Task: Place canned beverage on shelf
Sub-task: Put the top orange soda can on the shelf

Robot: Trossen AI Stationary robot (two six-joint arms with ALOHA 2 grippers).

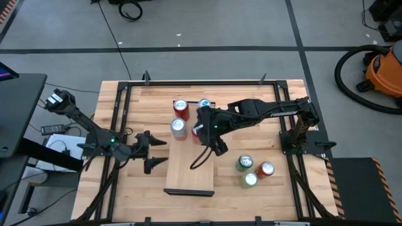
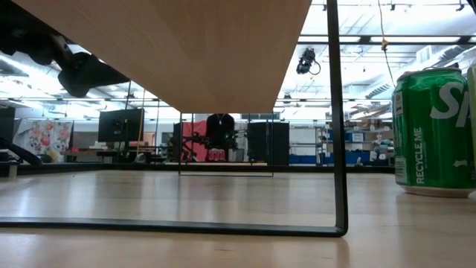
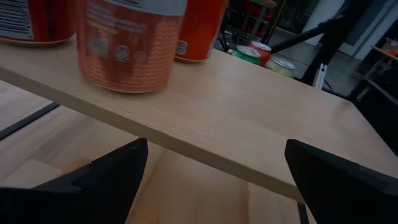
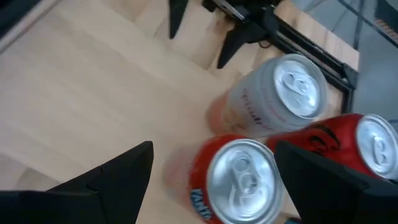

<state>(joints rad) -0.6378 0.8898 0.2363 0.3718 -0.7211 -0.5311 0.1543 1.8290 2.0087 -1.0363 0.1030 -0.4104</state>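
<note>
The shelf (image 1: 188, 176) is a long light-wood board raised above the plank table. Several cans stand at its far end. A red can (image 4: 239, 183) stands upright on the board, and my right gripper (image 4: 212, 149) hangs over it, open, one finger on each side of its top. Bare board shows between one finger (image 4: 124, 168) and the can. A pale orange can (image 4: 273, 106) and another red can (image 4: 348, 143) stand just beyond. My left gripper (image 3: 214, 155) is open, level with the shelf's left long edge (image 3: 186, 146), holding nothing. My right gripper comes at the red can slanting down from the table's right side. Whether it touches the can, I cannot tell. One finger stands clear of the can. The other finger (image 4: 323, 180) lies close against the can's rim in this view. The can rests on the shelf.
Two green cans (image 1: 244, 162) (image 1: 250, 179) and a red one (image 1: 266, 168) stand on the table to the right of the shelf. In the low view a green can (image 2: 435, 130) stands beside the shelf's black wire leg (image 2: 338, 112). The shelf's near half is bare.
</note>
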